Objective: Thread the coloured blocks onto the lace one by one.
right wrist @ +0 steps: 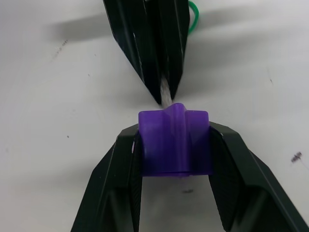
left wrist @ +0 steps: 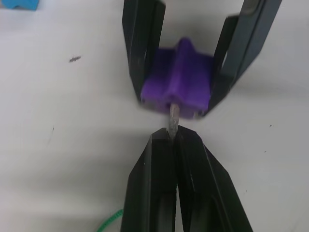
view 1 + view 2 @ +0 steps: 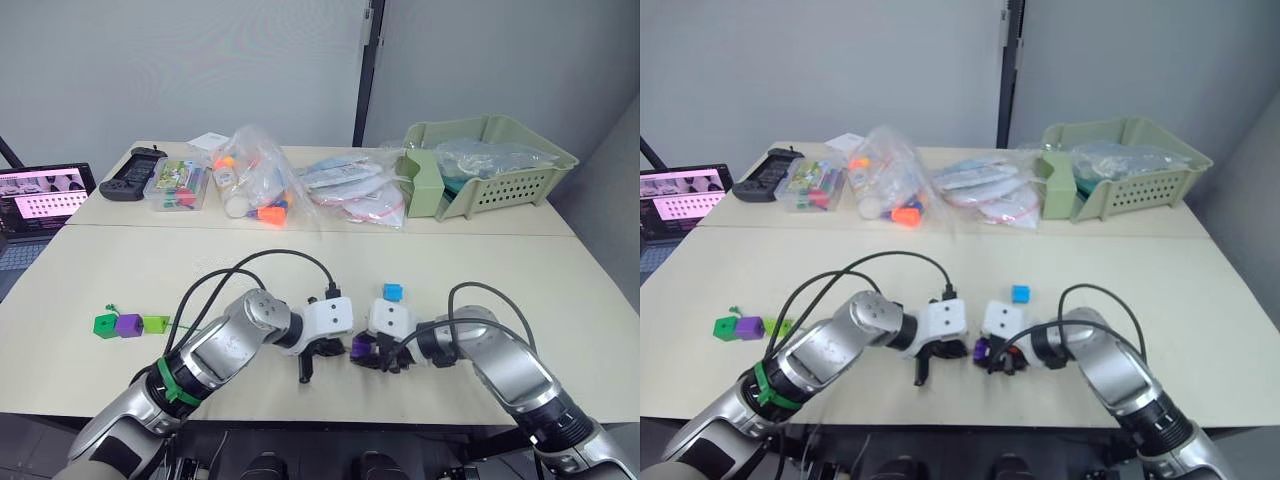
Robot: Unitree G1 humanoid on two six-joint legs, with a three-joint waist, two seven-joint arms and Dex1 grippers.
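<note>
Most of the lace (image 2: 112, 220) is hidden behind the left tool (image 2: 172, 137), whose fingers clench its stiff pale tip (image 2: 173, 116) and press it against the purple block (image 1: 175, 142) gripped by the right tool (image 1: 175, 145), both held low over the counter (image 3: 560, 300), tip to tip.

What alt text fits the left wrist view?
The left hand, shut on the lace's pale tip, pushes it into a purple block held between the right hand's two black fingers above a white table. A blue block sits at the corner, and a bit of green lace shows.
</note>
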